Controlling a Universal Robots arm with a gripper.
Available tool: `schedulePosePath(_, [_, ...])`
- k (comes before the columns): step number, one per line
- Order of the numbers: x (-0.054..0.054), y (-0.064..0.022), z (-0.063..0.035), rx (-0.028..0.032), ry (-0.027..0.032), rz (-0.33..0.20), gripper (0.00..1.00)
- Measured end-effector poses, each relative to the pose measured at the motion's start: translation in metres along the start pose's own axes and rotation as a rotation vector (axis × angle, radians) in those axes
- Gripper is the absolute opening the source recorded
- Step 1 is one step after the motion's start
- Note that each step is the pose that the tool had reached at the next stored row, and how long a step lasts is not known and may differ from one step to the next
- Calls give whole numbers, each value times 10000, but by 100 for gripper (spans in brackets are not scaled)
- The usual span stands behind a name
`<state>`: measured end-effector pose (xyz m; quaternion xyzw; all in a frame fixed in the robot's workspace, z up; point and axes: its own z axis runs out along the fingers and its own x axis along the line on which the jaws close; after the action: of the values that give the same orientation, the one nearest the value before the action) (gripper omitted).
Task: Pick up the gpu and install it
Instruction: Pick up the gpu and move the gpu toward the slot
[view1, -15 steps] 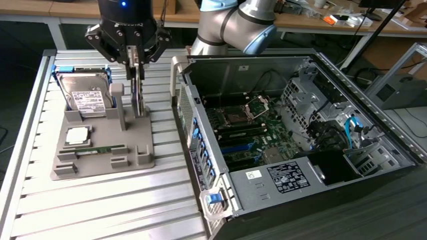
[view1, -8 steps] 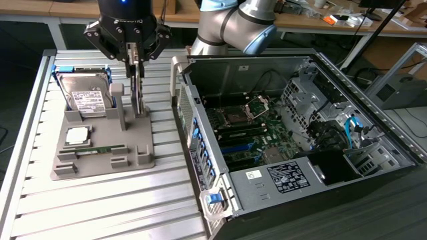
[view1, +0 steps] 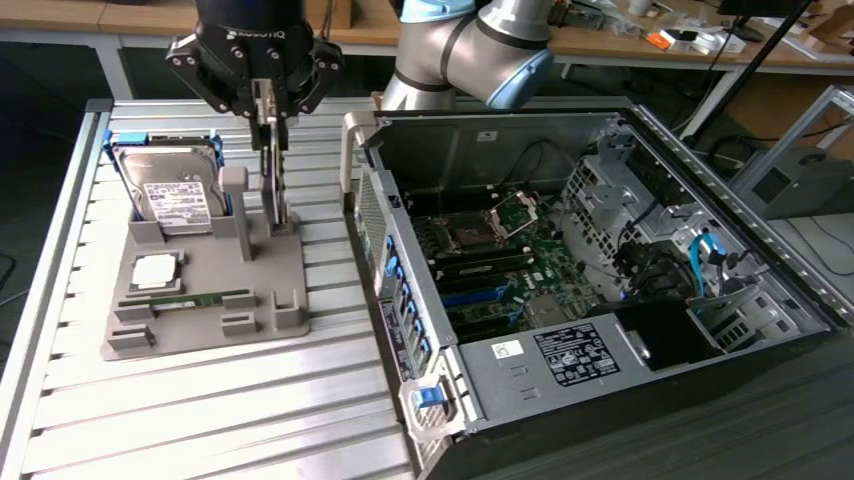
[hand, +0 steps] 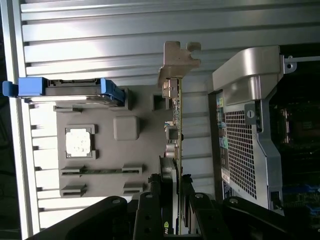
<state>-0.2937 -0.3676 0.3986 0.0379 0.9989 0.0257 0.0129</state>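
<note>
Gripper (view1: 271, 118) sits over the gray fixture (view1: 274, 310) at the exterior view's left. Fingers (view1: 262, 100) are clamped on the gpu (view1: 276, 175), pinching its top edge from both sides. The card stands upright & edge-on. Its lower edge is down at the fixture's slot, next to a gray post; I can't tell if it's clear of the slot or seated.

Wrist view: gripper (hand: 170, 182) straddles the gpu (hand: 176, 115), w/ dark finger pads (hand: 150, 210) tight on either face. The silvery bracket (hand: 178, 60) is at the card's far end, over the slatted table (hand: 100, 30).

Other parts on the fixture:
- hard drive (view1: 174, 190) in its blue caddy, standing upright, white label facing the exterior camera, just beside the card
- CPU (view1: 154, 268) in a square pocket nearer the camera
- green memory stick (view1: 187, 298) standing on edge below that

PC case (view1: 387, 210) lies open at the exterior view's right, just beside the fixture, motherboard (view1: 494, 260) exposed. I see the case's perforated end (hand: 245, 150) near the card in the wrist view, not touching it.
</note>
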Motion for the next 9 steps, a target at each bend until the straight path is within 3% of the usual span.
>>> schedulePosePath(9, [-2, 4, -74, -15, 1, 1, 27])
